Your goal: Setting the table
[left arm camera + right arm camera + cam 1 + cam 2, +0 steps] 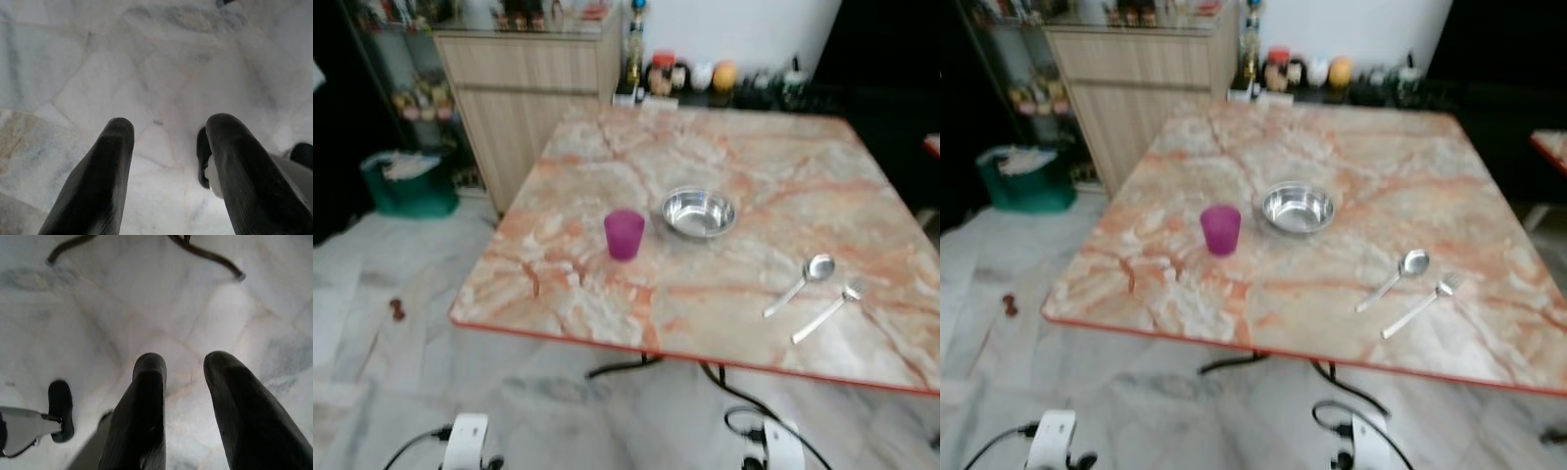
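Marble floor sits under both idle arms, left gripper [166,171] and right gripper [186,406] hanging spread and empty, so the robot should probably move closer before reaching past the fork [826,313] and spoon [799,283] toward the purple cup [625,234] and steel bowl [699,212] mid-table [558,304].

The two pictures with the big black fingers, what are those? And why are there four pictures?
A wheeled robot took them. Two come from cameras in its head, looking down at a marble table. On it stand a purple cup and a shiny metal bowl, with a spoon and fork lying nearby. The other two come from cameras on its wrists. The black fingers are its grippers: the left gripper and right gripper hang open over the floor, holding nothing.
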You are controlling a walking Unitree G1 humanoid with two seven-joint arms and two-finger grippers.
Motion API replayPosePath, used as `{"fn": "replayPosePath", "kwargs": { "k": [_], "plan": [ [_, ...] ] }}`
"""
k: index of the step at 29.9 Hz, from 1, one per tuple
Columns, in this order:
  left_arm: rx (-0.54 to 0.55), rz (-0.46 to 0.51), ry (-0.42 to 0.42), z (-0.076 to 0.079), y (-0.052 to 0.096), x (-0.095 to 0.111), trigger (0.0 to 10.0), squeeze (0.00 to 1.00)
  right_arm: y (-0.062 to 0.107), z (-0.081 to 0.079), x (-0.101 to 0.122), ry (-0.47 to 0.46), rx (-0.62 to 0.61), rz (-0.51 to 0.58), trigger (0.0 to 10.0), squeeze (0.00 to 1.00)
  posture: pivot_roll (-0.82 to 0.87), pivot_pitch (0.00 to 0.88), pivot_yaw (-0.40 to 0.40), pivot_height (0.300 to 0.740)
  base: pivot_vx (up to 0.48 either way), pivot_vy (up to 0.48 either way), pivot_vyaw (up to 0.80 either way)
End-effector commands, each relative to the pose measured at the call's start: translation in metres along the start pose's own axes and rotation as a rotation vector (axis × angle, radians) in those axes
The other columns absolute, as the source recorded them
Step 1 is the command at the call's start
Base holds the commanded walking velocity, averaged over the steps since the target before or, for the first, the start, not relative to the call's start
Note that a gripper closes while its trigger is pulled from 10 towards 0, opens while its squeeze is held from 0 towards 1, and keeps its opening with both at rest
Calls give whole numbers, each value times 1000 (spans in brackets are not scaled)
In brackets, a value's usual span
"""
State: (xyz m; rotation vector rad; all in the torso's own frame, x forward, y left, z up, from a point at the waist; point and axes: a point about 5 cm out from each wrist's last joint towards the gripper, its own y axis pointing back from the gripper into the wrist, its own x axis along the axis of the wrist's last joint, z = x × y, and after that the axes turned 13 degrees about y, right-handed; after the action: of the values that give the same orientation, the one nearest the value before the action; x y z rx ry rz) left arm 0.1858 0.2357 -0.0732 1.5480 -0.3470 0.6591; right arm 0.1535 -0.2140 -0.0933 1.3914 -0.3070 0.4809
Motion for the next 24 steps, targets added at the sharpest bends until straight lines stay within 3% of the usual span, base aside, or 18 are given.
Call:
{"fn": "replayPosePath", "kwargs": {
  "k": [1, 16, 24],
  "plan": [
    [-1, -13, 7, -1, 1, -3, 10000, 0, 1, 2, -3, -8, -5, -13, 10000, 0, 54, 0, -23, 740, 0, 0, 0],
    [-9, -20, -13, -2, 1, -4, 10000, 0, 1, 2, -2, -20, -30, 17, 10000, 0, 36, 0, -19, 740, 0, 0, 0],
    [-12, -32, -38, -4, 2, -7, 10000, 0, 2, 2, -3, -82, -65, 51, 10000, 0, 20, 0, -11, 740, 0, 0, 0]
  ]
}}
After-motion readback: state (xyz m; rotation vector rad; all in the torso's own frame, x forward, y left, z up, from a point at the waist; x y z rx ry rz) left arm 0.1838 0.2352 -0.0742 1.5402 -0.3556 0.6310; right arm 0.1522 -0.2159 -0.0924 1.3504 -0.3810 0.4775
